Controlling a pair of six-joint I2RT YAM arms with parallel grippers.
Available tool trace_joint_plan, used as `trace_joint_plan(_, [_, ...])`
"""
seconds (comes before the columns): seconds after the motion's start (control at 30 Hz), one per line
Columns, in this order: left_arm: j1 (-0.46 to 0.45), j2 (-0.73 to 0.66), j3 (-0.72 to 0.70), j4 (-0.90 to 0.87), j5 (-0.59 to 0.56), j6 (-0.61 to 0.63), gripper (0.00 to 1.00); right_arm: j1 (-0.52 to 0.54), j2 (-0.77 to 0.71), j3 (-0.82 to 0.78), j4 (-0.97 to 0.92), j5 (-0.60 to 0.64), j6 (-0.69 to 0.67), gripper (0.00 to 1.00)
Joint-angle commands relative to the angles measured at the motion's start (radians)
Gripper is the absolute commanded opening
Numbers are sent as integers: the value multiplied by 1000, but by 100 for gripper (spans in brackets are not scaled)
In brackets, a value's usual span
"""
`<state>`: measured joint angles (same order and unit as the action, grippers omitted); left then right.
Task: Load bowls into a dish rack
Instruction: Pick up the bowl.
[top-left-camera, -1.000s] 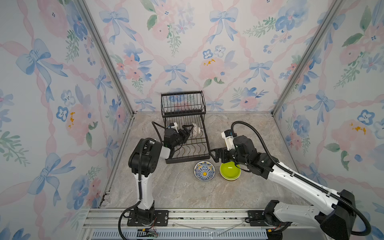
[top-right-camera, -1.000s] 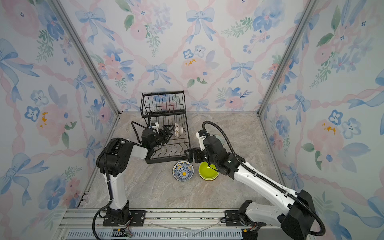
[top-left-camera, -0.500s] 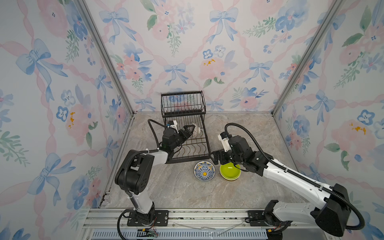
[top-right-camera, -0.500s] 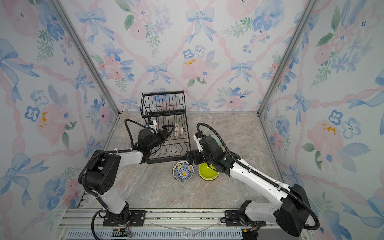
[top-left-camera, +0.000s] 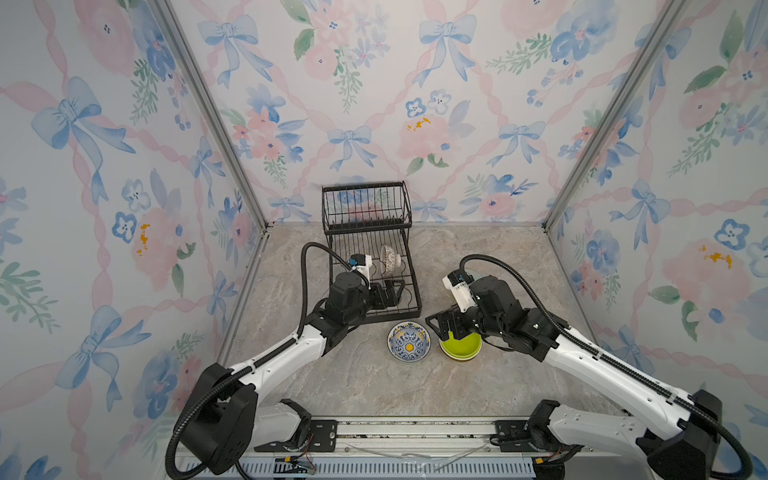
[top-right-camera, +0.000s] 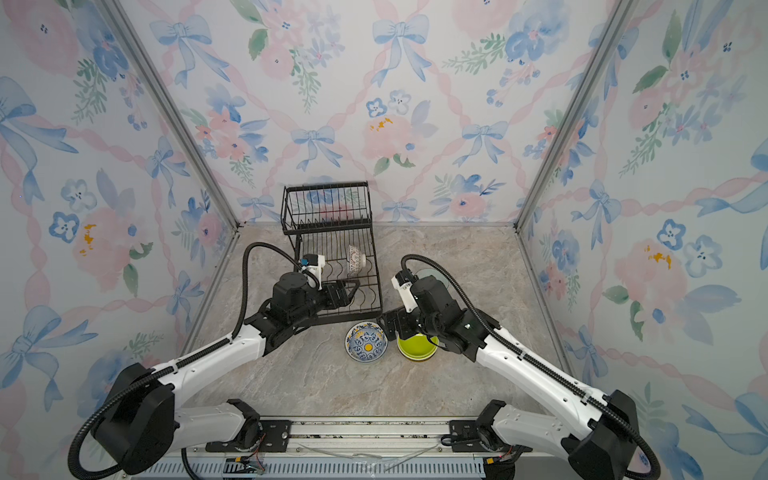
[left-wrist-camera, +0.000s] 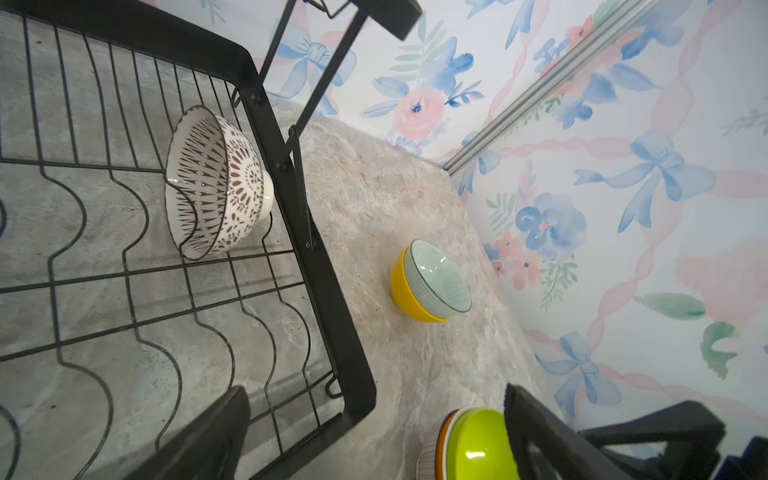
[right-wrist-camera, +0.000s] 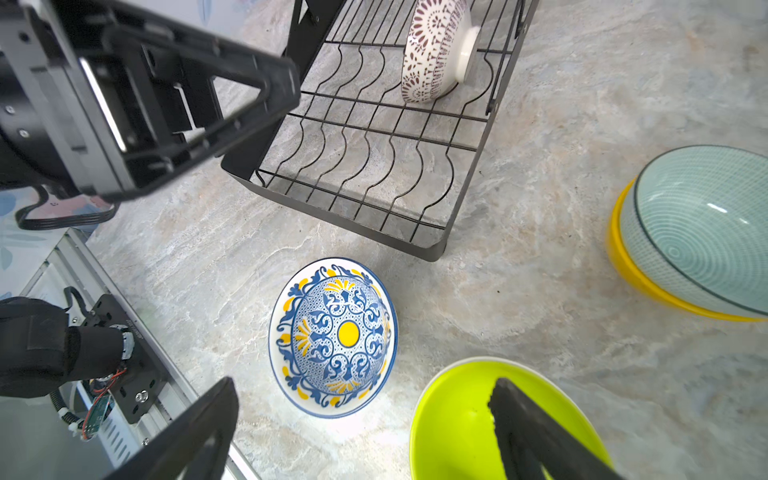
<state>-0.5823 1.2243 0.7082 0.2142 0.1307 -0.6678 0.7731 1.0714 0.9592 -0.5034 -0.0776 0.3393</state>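
Wide-open, empty right pincer (top-left-camera: 441, 329) over lime bowl (top-left-camera: 462, 348) beside rack (top-left-camera: 417, 300). Looks glazed, rigid, slick, chippable: pinch rim. Empty left pincer (top-left-camera: 391, 291) gapes over rack.

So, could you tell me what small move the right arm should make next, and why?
Probably lower the right gripper and close on the rim of the lime green bowl. Its jaws stand open astride that rim, one finger over the bowl's inside, and the dish rack has free slots.
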Motion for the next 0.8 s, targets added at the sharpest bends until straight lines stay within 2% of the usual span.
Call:
trace_joint_plan(0.0, [-57,-32,50,-201,-57,133,98,-4,-72,-31,-67,-22,53,96])
trace_joint_plan(0.23, [-209,-11,104,-342,-112,188,96,1,-215,-70,-188,-54,181,96])
trace_joint_plan(0.5, [-406,102,190,-437,-229,201,91,32,-336,-131,-282,-2,312,96])
trace_joint_plan(0.77, [-473,208,217,-478,-274,160,78,57,-425,-212,-292,22,369,96])
